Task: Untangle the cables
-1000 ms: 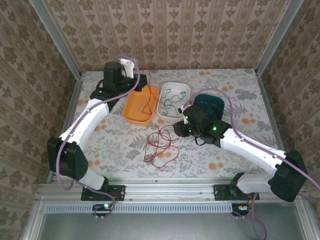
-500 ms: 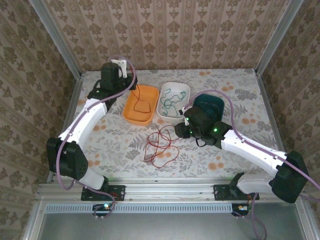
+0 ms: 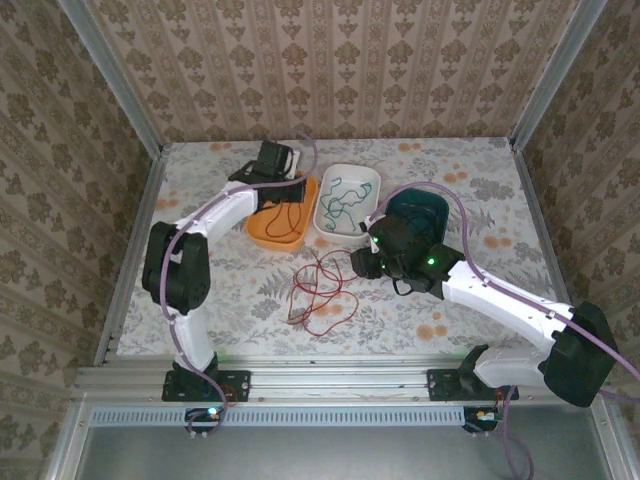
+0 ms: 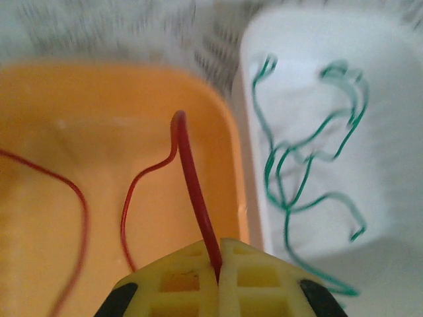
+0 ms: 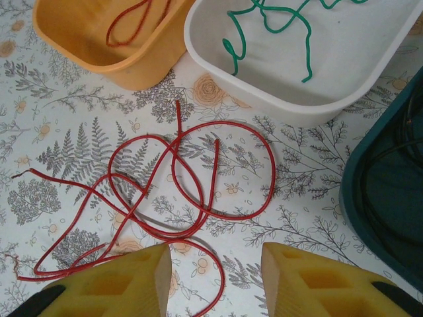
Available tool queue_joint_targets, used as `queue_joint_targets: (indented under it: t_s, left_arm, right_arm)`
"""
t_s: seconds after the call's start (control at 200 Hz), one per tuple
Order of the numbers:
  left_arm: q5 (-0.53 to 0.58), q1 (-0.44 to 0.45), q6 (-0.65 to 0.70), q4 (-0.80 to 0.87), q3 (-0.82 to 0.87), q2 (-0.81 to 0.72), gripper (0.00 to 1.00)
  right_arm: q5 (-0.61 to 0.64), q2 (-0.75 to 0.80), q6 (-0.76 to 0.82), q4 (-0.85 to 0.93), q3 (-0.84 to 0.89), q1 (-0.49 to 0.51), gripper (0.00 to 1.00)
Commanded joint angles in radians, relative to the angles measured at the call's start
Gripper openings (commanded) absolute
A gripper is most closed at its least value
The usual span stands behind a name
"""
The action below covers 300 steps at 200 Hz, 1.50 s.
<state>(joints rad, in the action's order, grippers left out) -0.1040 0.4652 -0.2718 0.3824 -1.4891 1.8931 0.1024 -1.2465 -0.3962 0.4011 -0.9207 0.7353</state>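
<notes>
My left gripper [image 4: 221, 249] is shut on a red cable [image 4: 193, 178] and hangs over the orange tray [image 4: 39, 79], with the cable's free length trailing down into it. From above, that gripper [image 3: 287, 172] sits at the tray's far end. A tangle of red cables [image 3: 320, 290] lies on the table in front of the trays. My right gripper [image 5: 217, 264] stands open well above the tangle's far right side, with nothing between its fingers. A green cable [image 5: 277, 26] lies in the white tray [image 5: 291, 99].
A teal bin [image 3: 432, 206] with a black cable [image 5: 396, 132] inside stands right of the white tray [image 3: 373, 178], close behind my right wrist. The orange tray [image 3: 270, 230] and white tray stand side by side. Patterned walls close in the table.
My left arm has come down and now holds the red cable over the orange tray. The right arm has stayed put.
</notes>
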Motion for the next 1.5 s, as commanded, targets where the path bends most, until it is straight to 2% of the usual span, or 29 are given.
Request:
queue_joint_targets:
  t_s: [0.0,0.12,0.26,0.325,0.43,0.49,0.58,0.63,0.71,0.77,0.925,1.015,1.11,1.15,1.24,1.405,1.465,1.495]
  left_arm:
    - [0.082,-0.014,-0.044,0.048,0.004,-0.006,0.02]
    - [0.117,-0.036,-0.08,0.044,0.0,-0.022,0.09]
    - [0.114,-0.032,-0.051,0.027,-0.014,-0.058,0.44]
    - [0.125,-0.015,-0.025,0.027,-0.011,-0.089,0.51]
    - [0.241,0.05,-0.002,-0.006,0.069,-0.194,0.59]
    - [0.317,0.09,0.016,-0.032,0.143,-0.271,0.73]
    - [0.327,0.147,0.031,-0.044,0.261,-0.385,0.75]
    - [0.257,0.166,0.02,-0.038,0.331,-0.438,0.76]
    - [0.085,0.175,-0.029,-0.026,0.447,-0.505,0.79]
    - [0.024,0.207,-0.037,-0.008,0.521,-0.543,0.83]
    - [0.011,0.314,-0.018,0.056,0.638,-0.599,0.84]
    - [0.024,0.338,-0.033,0.046,0.682,-0.597,0.85]
    - [0.065,0.34,-0.053,0.012,0.704,-0.57,0.83]
    - [0.082,0.339,-0.053,-0.009,0.708,-0.552,0.78]
    - [0.124,0.339,-0.062,-0.064,0.708,-0.507,0.59]
    - [0.18,0.35,-0.046,-0.101,0.677,-0.443,0.14]
    - [0.209,0.367,-0.021,-0.083,0.646,-0.444,0.02]
    - [0.232,0.384,-0.005,-0.072,0.627,-0.454,0.0]
  right_arm:
    - [0.031,0.019,0.002,0.016,0.003,-0.005,0.42]
    - [0.033,0.019,0.0,0.016,0.002,-0.006,0.42]
    - [0.031,0.026,-0.004,0.01,0.009,-0.006,0.43]
    - [0.037,0.031,-0.006,0.01,0.011,-0.005,0.43]
    - [0.044,0.039,-0.009,0.004,0.014,-0.007,0.42]
    - [0.049,0.042,-0.01,0.005,0.016,-0.008,0.43]
    - [0.051,0.042,-0.003,0.004,0.022,-0.008,0.43]
    - [0.05,0.038,-0.003,0.005,0.023,-0.012,0.43]
    - [0.04,0.029,0.002,0.002,0.026,-0.015,0.43]
    - [0.031,0.021,0.004,-0.004,0.026,-0.016,0.43]
    - [0.019,-0.004,0.004,-0.013,0.022,-0.019,0.43]
    - [0.017,-0.018,0.005,-0.017,0.016,-0.019,0.42]
    - [0.016,-0.026,0.003,-0.018,0.01,-0.019,0.42]
    - [0.014,-0.027,0.003,-0.016,0.009,-0.019,0.42]
    - [0.013,-0.023,0.005,-0.013,0.008,-0.019,0.42]
    - [-0.032,-0.003,0.023,-0.01,0.022,-0.019,0.42]
    - [-0.095,-0.004,0.038,-0.024,0.034,-0.02,0.42]
    - [-0.133,-0.011,0.04,-0.029,0.039,-0.019,0.43]
